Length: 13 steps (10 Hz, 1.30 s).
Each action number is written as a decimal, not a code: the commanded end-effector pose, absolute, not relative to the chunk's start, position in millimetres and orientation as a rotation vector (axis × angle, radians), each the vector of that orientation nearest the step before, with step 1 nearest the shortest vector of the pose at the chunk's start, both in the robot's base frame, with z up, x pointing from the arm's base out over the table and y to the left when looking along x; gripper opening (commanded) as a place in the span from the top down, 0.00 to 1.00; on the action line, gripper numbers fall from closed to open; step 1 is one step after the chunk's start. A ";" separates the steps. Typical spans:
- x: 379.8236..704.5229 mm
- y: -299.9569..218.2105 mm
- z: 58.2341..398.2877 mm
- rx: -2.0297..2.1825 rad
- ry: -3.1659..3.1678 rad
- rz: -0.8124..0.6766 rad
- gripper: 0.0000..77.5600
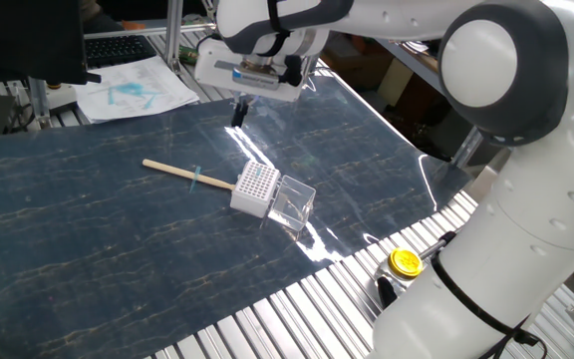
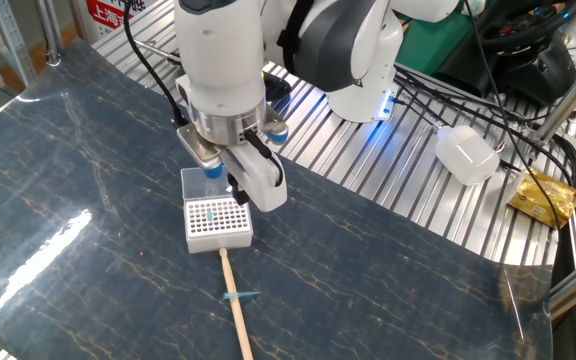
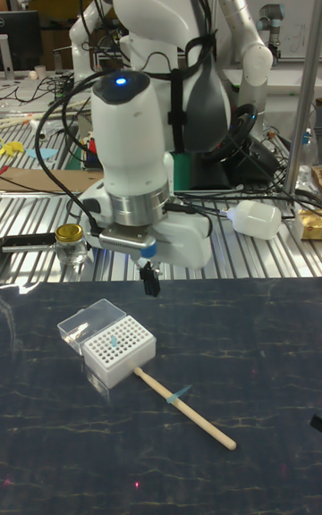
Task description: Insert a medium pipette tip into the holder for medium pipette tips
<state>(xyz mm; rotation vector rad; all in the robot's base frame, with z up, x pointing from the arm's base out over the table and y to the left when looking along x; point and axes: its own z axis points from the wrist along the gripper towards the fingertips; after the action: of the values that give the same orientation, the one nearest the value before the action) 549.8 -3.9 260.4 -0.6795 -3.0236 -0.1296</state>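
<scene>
Above blue mat (image 1: 88, 229), gripper (image 3: 150, 281) hangs clear of holder (image 3: 120, 350), fingers apparently pressed together, nothing seen between them. Holder: lid (image 3: 87, 320) open, one blue tip (image 2: 209, 213) standing in grid. Loose tip (image 3: 180, 394) lies across stick (image 3: 183, 398), just beside holder. Judgement: insertion looks still to be done; pick up the lying tip, avoid knocking box.

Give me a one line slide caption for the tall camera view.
Franka gripper hovers above the white tip holder, one blue tip seated in its grid, another lying across the wooden stick.
</scene>
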 end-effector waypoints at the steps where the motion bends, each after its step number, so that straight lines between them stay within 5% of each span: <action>1: 560.4 7.2 245.1 -0.730 -3.021 -0.099 1.00; 13: 585.5 28.5 190.7 -0.759 -3.008 -0.110 1.00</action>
<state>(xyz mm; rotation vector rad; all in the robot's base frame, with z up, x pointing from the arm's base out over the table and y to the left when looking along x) 581.6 27.5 193.8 -0.7554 -3.0074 -0.1072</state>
